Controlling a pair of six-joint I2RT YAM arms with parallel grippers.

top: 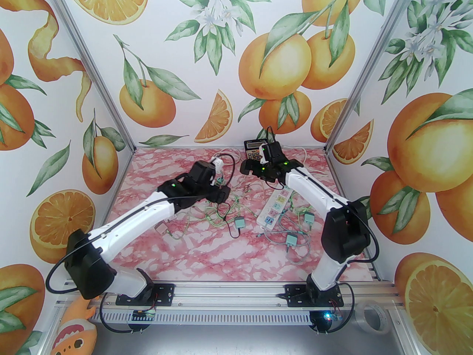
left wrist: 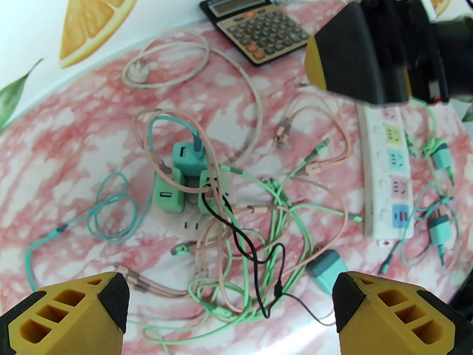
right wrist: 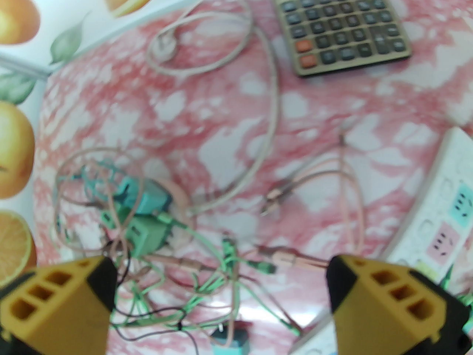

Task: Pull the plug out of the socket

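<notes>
Right now both grippers hang over the cable tangle with nothing in them. Your left gripper has its fingers spread wide at the bottom corners of the left wrist view, and the right gripper is spread just as wide in its own view.

The work sits left of centre in the left wrist view. Three plugs stand packed together in the white socket block: a teal plug at the top, a left green plug and a right green plug. In the right wrist view the same cluster is blurred at middle left.

Go for the left green plug first, I'd say, because its outer side is free. Pink and black cables cross the right green plug, and a finger could snag them.

Centre the left gripper over the plug before you descend. Set the pads on two opposite flat faces, clear of the neighbouring plug, and close firmly.

Pull straight out along the prongs, without rocking. The block looks light and will likely lift with the plug, so consider pressing the right gripper on its bare lower part.

Leave the loose teal plug at lower right alone, since it lies on the table away from the block.
</notes>
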